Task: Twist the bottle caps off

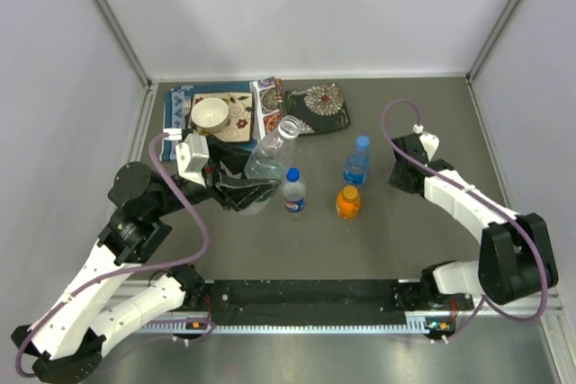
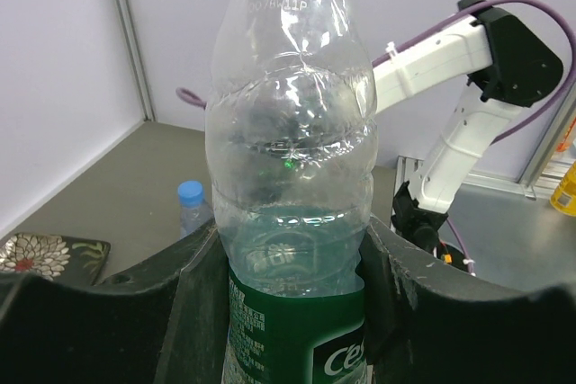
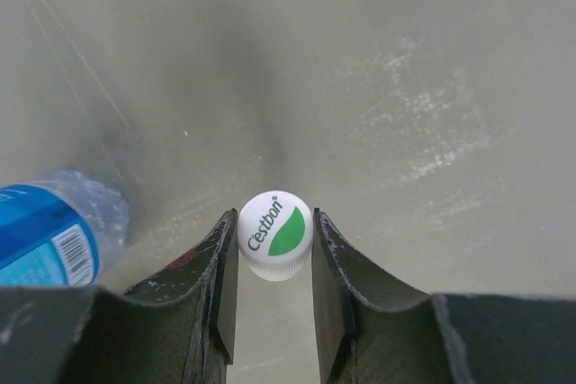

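My left gripper (image 1: 241, 192) is shut on the clear green-label bottle (image 1: 270, 152), which leans up and to the right with its mouth open and no cap on it. In the left wrist view the black fingers (image 2: 196, 312) press both sides of this bottle (image 2: 292, 177). My right gripper (image 3: 274, 254) is shut on a white cap (image 3: 278, 233) with a green leaf logo, low over the table at the right (image 1: 399, 175). The blue-red label bottle (image 1: 293, 192), the blue-tinted bottle (image 1: 357, 162) and the short orange bottle (image 1: 348, 202) stand capped mid-table.
Patterned cloths with a white bowl (image 1: 210, 114) and a dark flowered mat (image 1: 319, 107) lie at the back. White walls enclose the table. A black rail (image 1: 306, 299) runs along the near edge. The blue-tinted bottle (image 3: 49, 231) lies close to the left of my right fingers.
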`<action>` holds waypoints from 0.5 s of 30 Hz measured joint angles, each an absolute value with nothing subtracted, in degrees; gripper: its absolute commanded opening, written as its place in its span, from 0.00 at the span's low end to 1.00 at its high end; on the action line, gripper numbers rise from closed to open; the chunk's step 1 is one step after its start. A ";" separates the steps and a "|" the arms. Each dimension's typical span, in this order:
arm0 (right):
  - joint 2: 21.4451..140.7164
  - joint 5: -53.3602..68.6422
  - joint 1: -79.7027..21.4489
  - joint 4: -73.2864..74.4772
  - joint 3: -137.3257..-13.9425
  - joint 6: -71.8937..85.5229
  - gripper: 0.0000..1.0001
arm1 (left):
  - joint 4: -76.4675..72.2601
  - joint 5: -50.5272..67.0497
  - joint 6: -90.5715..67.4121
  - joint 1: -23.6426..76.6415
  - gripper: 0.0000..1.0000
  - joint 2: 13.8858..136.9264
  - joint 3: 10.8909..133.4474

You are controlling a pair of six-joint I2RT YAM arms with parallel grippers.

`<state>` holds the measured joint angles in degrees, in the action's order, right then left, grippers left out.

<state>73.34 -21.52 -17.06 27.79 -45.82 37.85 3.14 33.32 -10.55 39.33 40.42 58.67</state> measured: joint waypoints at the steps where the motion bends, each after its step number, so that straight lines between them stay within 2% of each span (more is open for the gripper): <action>1: 74.46 -20.93 -17.06 27.20 -45.30 37.85 0.00 | 3.16 33.28 -10.55 39.35 0.45 40.23 58.43; 15: 84.62 -18.04 -14.90 20.40 -43.44 37.63 0.00 | 3.77 32.05 -10.59 39.33 0.45 41.17 56.40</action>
<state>84.62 -18.04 -14.90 20.40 -43.44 37.63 3.77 32.05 -10.59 39.33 41.17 56.40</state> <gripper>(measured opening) 0.307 0.543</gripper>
